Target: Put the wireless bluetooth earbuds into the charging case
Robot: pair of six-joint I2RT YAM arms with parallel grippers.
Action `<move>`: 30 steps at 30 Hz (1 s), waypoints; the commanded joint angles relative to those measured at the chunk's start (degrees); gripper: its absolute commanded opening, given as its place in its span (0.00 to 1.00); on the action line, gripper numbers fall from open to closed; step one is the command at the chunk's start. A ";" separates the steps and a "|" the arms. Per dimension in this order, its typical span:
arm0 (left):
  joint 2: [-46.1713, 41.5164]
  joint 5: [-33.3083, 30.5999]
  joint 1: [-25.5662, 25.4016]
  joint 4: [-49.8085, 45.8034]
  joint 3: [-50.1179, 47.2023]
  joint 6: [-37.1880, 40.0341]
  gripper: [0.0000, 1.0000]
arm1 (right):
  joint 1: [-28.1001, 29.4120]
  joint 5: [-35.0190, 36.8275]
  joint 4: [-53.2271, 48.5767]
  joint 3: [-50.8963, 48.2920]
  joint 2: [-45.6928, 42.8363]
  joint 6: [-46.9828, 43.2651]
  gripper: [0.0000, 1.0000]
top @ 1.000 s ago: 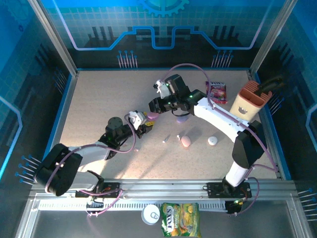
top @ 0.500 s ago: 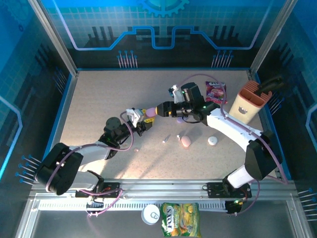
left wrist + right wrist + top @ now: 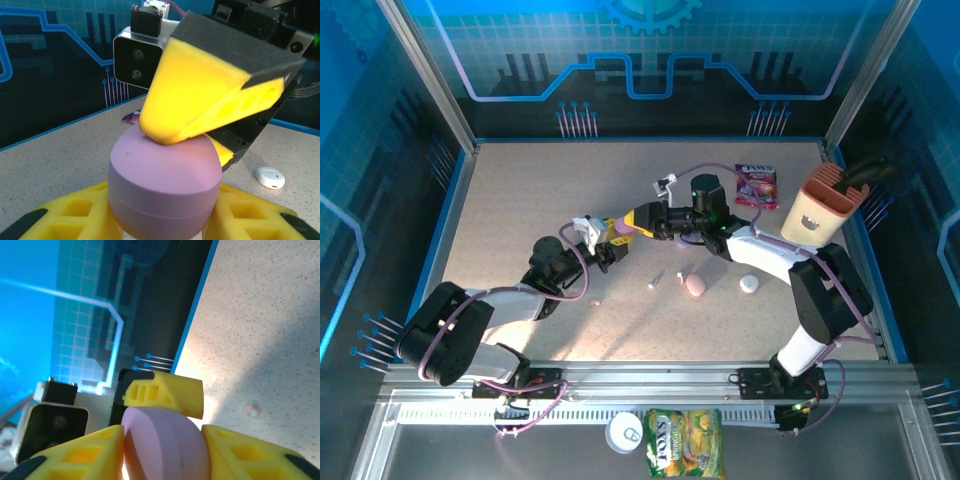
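The left gripper (image 3: 610, 241) is clamping the lilac charging case (image 3: 165, 180) near the middle of the top view, its yellow fingers (image 3: 75, 215) hugging the lower half at the bottom of the left wrist frame. The right gripper (image 3: 633, 219) is meeting it from the upper right. One finger is pressing on the dome of the lid while the other is sitting behind the case at the right. Whether the right gripper is actually squeezing cannot be told. The case's seam is running level across the left wrist frame just above the left fingers, so lifting the lid probably depends on the right finger catching above that line. The lid is looking shut, so any sockets inside are hidden. A white earbud (image 3: 656, 280) is lying loose on the table (image 3: 520, 190) below and right of the joined grippers, about equally near both. A second speck (image 3: 597, 297) is lying closer to the left arm, too small to identify. A pink case (image 3: 695, 286) and a white case (image 3: 749, 284) are resting further right.
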 commanded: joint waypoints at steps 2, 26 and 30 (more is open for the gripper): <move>0.11 1.20 0.50 2.85 0.91 -0.89 0.39 | -0.65 -2.88 7.56 -0.16 0.69 4.78 0.30; -8.54 -2.35 2.43 -13.51 -2.44 3.51 0.99 | -0.21 21.48 -33.99 8.75 6.96 -28.04 0.27; -9.72 -2.31 2.43 -15.62 -2.08 3.04 0.99 | 0.49 20.14 -32.83 10.79 12.18 -27.38 0.27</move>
